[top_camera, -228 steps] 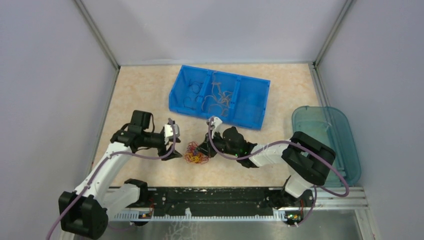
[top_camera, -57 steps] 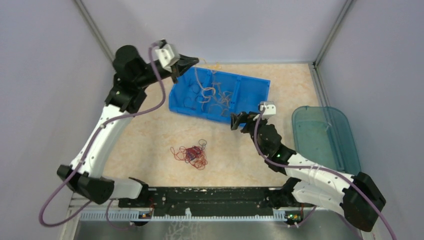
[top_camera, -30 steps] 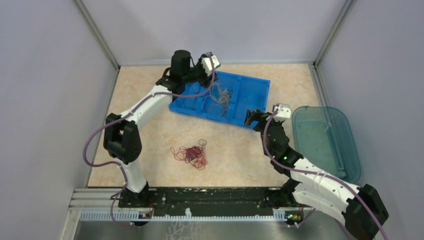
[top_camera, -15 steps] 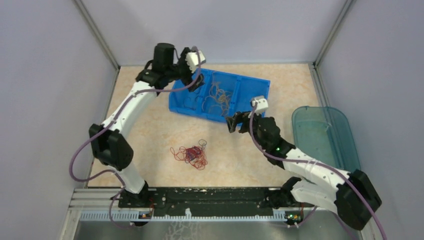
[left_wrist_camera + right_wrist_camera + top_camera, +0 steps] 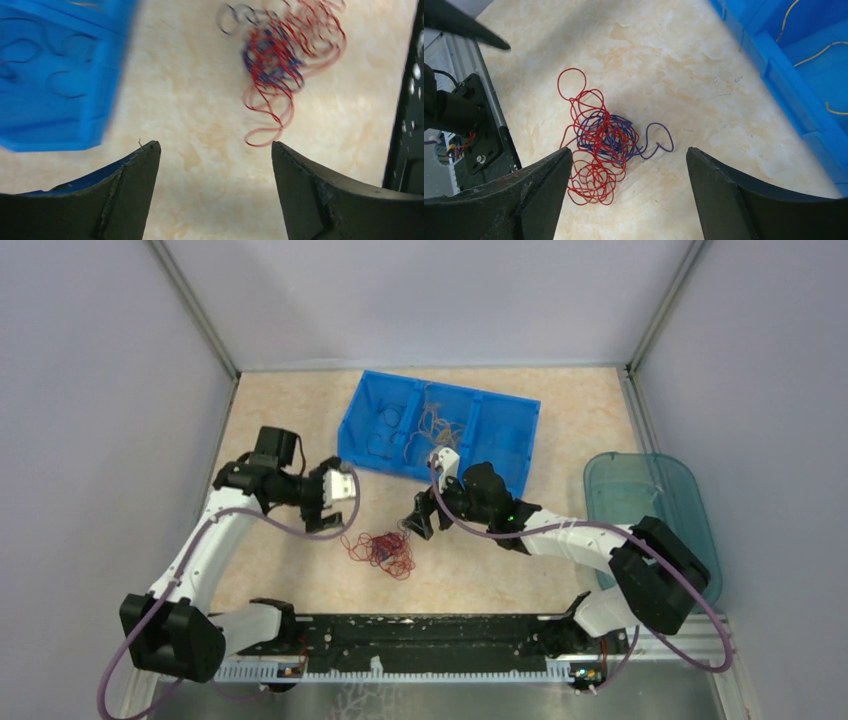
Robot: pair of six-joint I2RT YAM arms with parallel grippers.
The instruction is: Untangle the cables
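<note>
Red-purple cables (image 5: 385,551) in roundish tangle, loops splayed all ways.

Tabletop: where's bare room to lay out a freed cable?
Free: the far-left tabletop beside the blue bin, and the strip between bin and teal tub. Crowded: the cable tangle, with the left arm and right arm flanking it.

One cable tangle (image 5: 385,550), one bin (image 5: 505,440), one tub (image 5: 640,490)
</note>
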